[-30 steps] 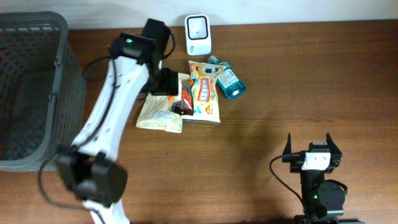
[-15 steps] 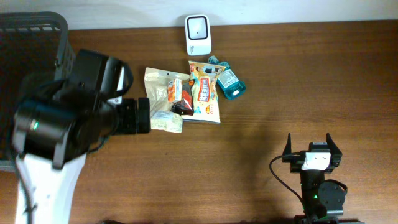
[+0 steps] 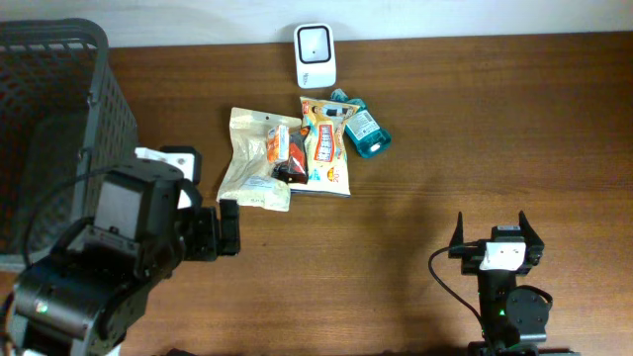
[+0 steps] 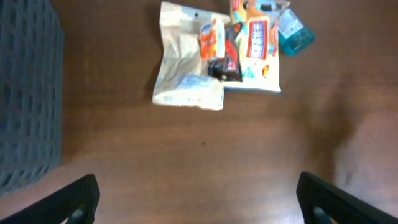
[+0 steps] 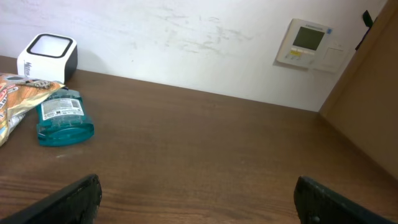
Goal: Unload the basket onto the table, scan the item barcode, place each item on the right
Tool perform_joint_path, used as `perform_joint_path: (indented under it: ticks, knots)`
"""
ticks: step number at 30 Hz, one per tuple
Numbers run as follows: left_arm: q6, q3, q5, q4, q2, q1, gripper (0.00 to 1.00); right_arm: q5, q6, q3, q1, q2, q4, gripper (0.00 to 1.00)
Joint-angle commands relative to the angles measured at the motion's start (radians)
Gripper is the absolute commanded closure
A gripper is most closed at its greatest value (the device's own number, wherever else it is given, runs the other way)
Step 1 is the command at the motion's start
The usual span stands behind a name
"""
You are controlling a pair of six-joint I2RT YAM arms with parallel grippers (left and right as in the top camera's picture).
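Brown wooden table (image 3: 475, 129); our left gripper (image 4: 199, 198) and right gripper (image 5: 196, 196) stand spread, empty. Overlapping packets (image 3: 295, 156) might lift together, we judge, hiding barcodes from the scanner (image 3: 315, 54).

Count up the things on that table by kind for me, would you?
Flat packets: 3 (beige plastic pouch, orange-and-white printed snack bag, small red-and-black wrapper)
Teal plastic bottle: 1
White boxy barcode scanner: 1
Dark grey mesh basket: 1
Small orange-and-white box: 1
Total: 7

Basket (image 3: 111, 99) cut by left edge; pouch (image 3: 249, 158) print unreadable.
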Motion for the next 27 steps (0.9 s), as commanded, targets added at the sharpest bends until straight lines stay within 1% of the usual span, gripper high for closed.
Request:
perform_joint_path:
  ticks: [1,11,27]
  knots:
    - [-0.007,-0.027,0.004,0.053,0.011,-0.004,0.01,0.016,0.000,-0.008,0.006,-0.005,-0.003,0.02]
    - [-0.006,-0.028,0.004,0.068,0.084,-0.004,0.01,0.016,0.000,-0.008,0.006,-0.005,-0.003,0.02]
    - [-0.006,-0.028,0.004,0.068,0.089,-0.004,0.01,0.016,0.000,-0.008,0.006,-0.005,-0.003,0.02]
